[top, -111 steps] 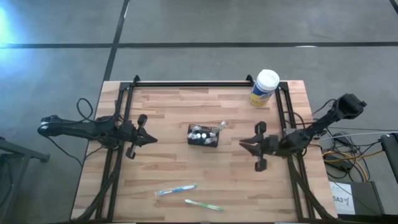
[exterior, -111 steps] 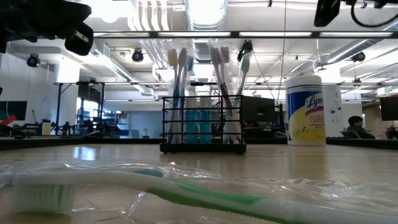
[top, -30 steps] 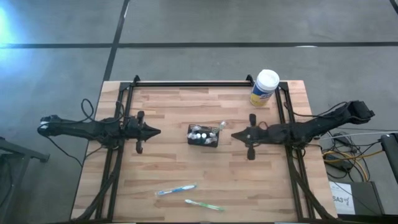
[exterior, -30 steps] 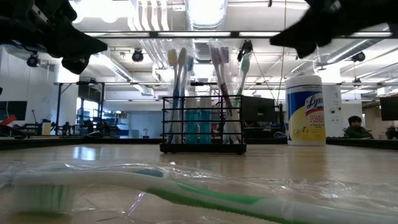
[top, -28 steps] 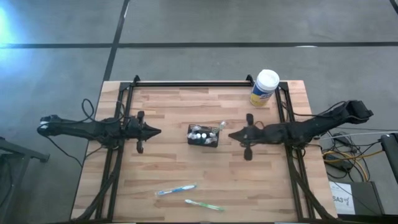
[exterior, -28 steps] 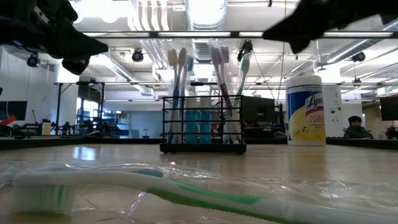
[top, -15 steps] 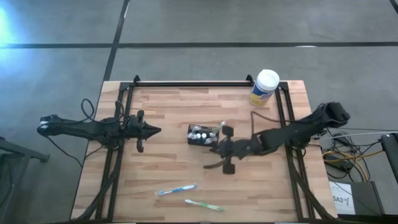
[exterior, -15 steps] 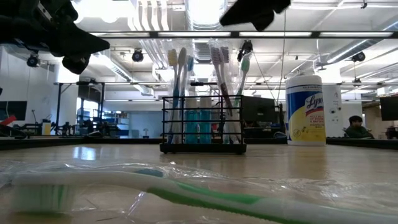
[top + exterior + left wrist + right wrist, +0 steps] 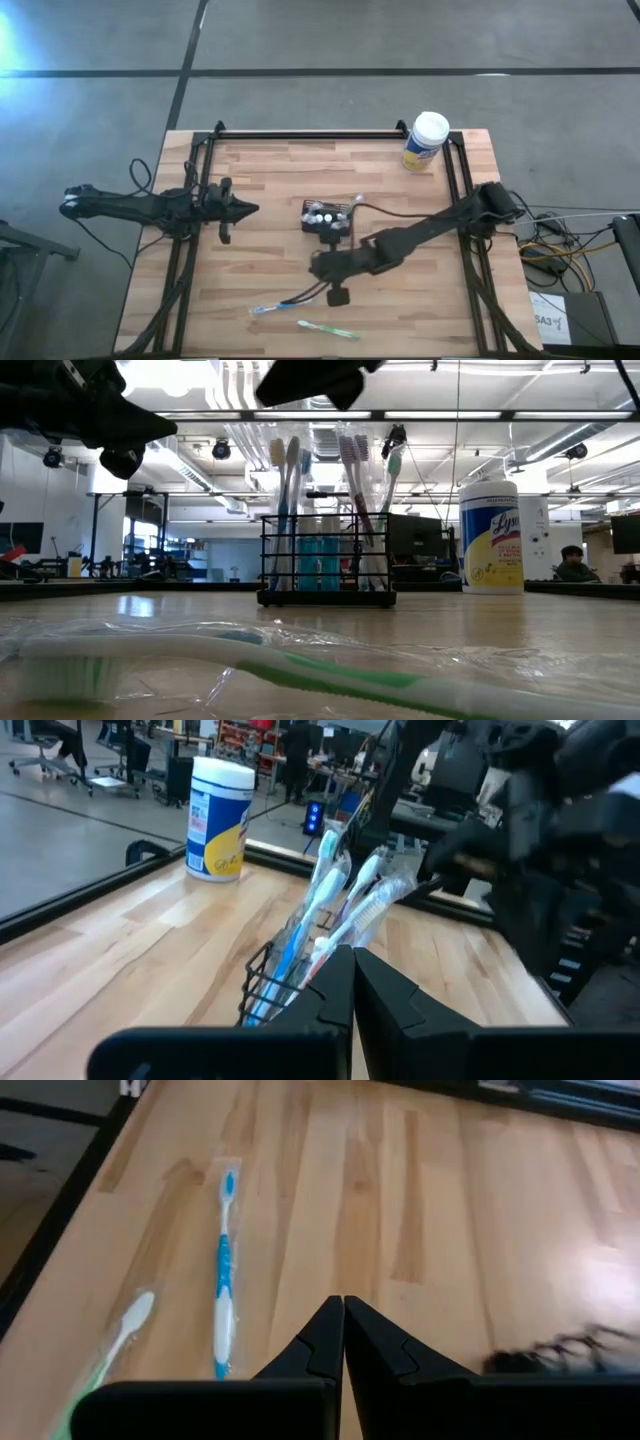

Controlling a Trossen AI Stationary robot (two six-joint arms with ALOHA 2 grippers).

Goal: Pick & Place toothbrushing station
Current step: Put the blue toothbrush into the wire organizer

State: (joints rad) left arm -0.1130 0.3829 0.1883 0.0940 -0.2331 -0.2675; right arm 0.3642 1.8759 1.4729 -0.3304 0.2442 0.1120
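High view: black mesh holder (image 9: 328, 219) at table centre, upright, toothbrushes standing in it with heads up (image 9: 345, 460). Two wrapped brushes flat near the front edge of the wooden table (image 9: 260, 170), well apart from the holder: blue toothbrush (image 9: 275, 305), green toothbrush (image 9: 330, 329) just beside it, nearer the edge. Right gripper (image 9: 322, 268) reached across the table middle, placed between holder and blue toothbrush, above the wood, fingers pressed together, nothing between them; right wrist view confirms closed fingertips (image 9: 343, 1312) pointing at bare wood with blue toothbrush (image 9: 223, 1280) and green toothbrush (image 9: 110, 1340) ahead. Right arm passes just beside the holder's front corner, partly over it from above. Left gripper (image 9: 250, 210) off to the holder's left, apart from it, fingers likewise closed, empty; left wrist view looks straight at the holder (image 9: 285, 990). Yellow canister with white lid (image 9: 425, 141) at the far right corner, well apart from everything. Low view: green toothbrush in crinkled plastic (image 9: 300, 675) fills the foreground, blurred; a seated person (image 9: 572, 565) far behind the table.
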